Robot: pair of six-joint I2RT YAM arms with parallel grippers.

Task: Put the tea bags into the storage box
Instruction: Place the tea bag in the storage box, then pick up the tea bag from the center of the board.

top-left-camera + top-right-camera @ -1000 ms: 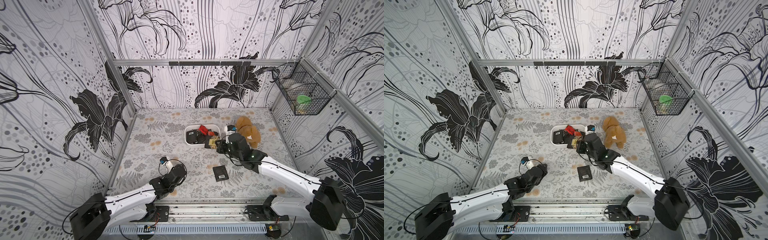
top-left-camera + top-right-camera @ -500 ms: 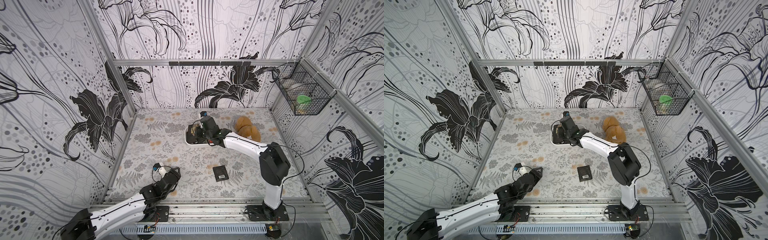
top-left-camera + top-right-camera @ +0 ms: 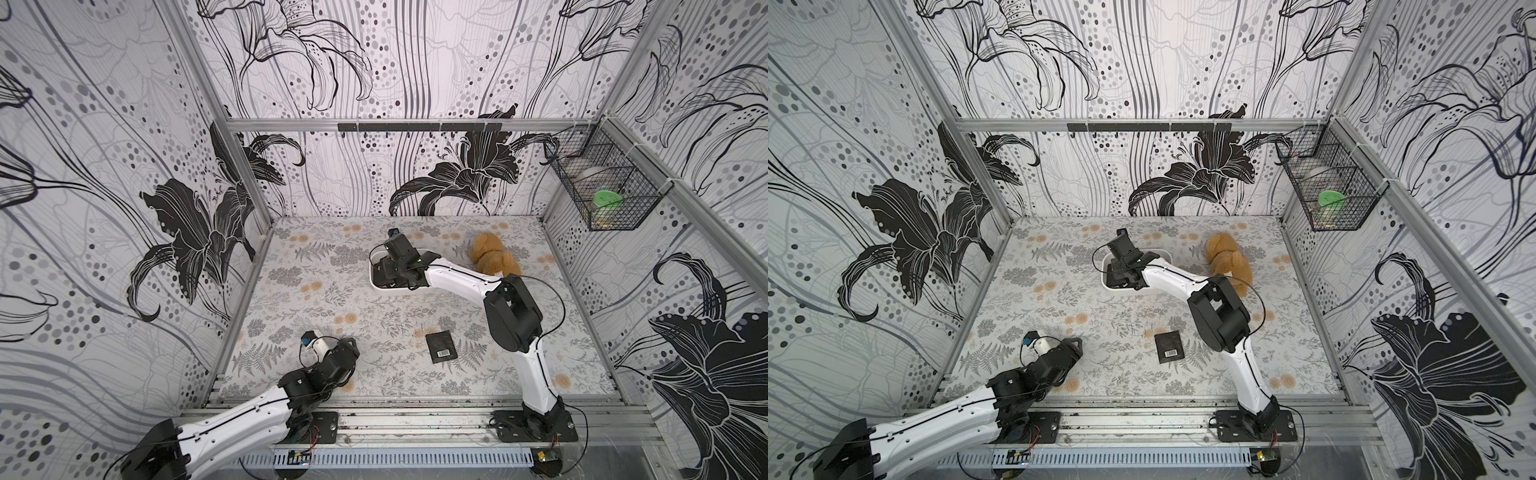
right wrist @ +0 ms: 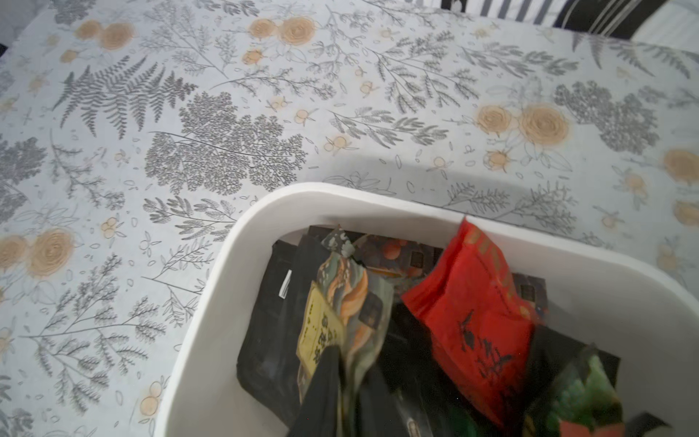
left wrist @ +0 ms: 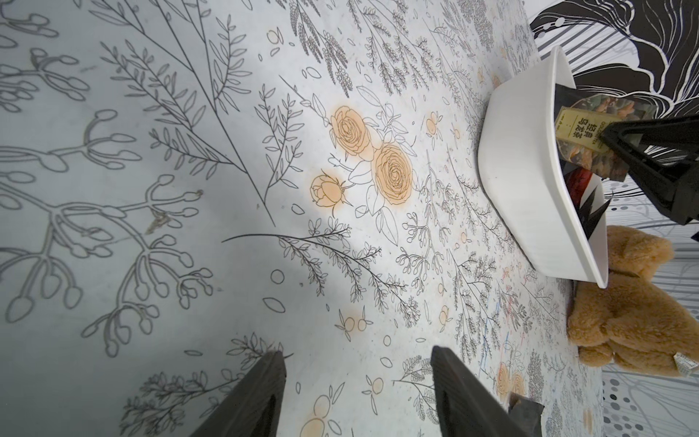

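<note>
Jaws of the right gripper (image 3: 390,272) hover in the shallow white plastic storage box (image 4: 264,212), grip on a yellow-labelled foil tea bag (image 4: 340,310) unclear; left gripper (image 5: 355,355) jaws gape empty. Snagged foil could drag sachets (image 4: 472,302) out.

Both arms (image 3: 457,278) wear white shells over black joints, with thin black cables and black fingers (image 5: 249,401)

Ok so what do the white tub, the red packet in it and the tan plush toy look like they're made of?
The storage box looks like moulded plastic: smooth, white, faintly glossy, with a rounded rim. The red sachet seems to be foil or a foil-like film: shiny and creased. The plush toy looks like tan pile fabric, fuzzy and matte; its filling is hidden.
</note>
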